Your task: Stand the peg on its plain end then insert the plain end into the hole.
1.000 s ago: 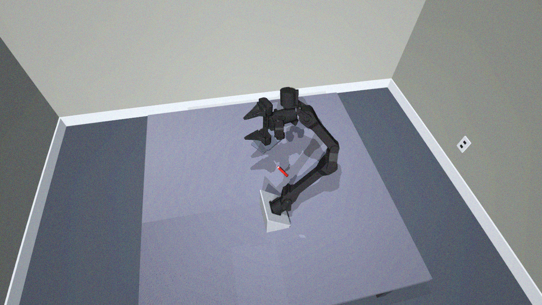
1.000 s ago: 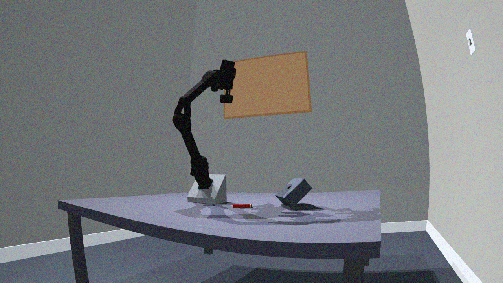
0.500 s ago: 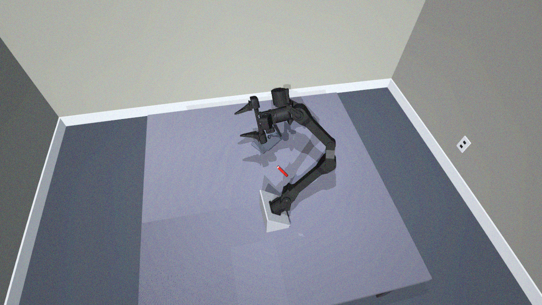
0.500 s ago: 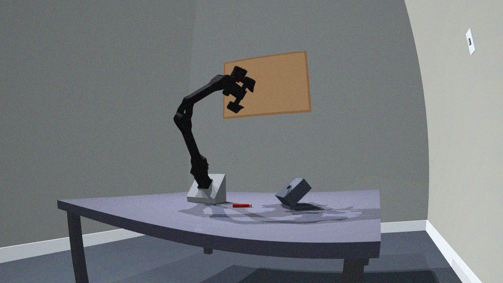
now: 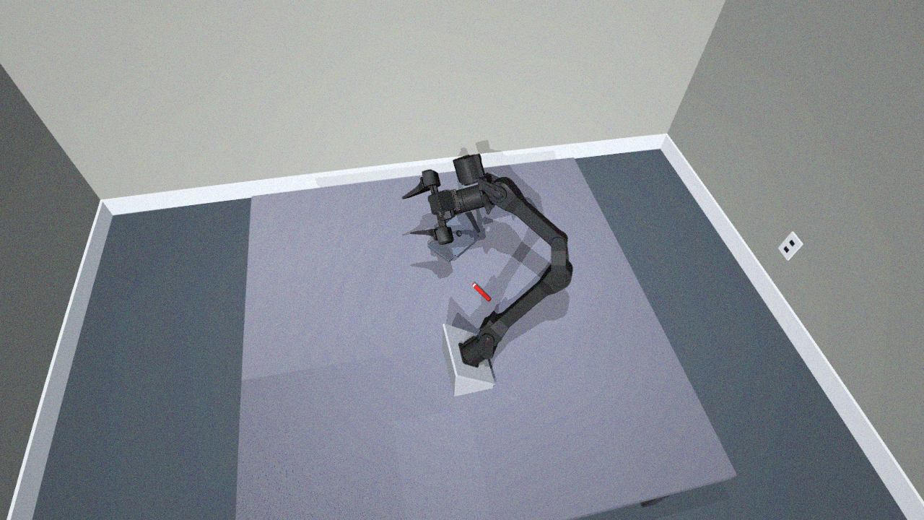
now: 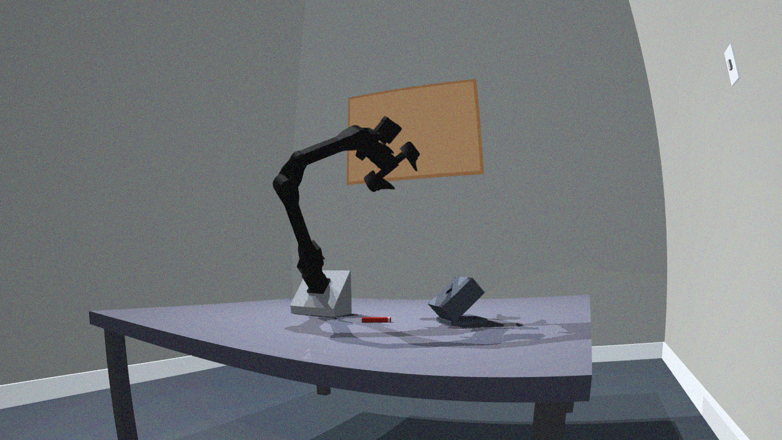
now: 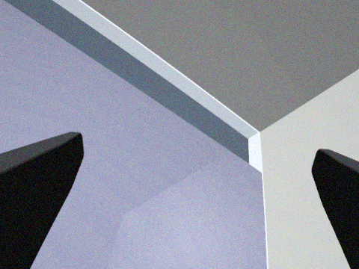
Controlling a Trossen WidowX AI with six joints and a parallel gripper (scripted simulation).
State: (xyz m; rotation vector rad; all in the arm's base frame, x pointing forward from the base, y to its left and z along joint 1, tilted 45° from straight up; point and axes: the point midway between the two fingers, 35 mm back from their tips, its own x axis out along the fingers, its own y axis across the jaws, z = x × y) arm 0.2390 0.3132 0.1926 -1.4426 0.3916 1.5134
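Peg flat on table in top view, between arm base and sloped panel. Exterior: gripper high up, well away — jaws wide apart, empty. Wrist: only fingertips. Best to descend squarely over peg, fingers straddling.

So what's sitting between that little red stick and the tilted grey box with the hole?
In the exterior view, only shadowed table top separates the red peg from the sloped panel; the open gripper hangs high above.
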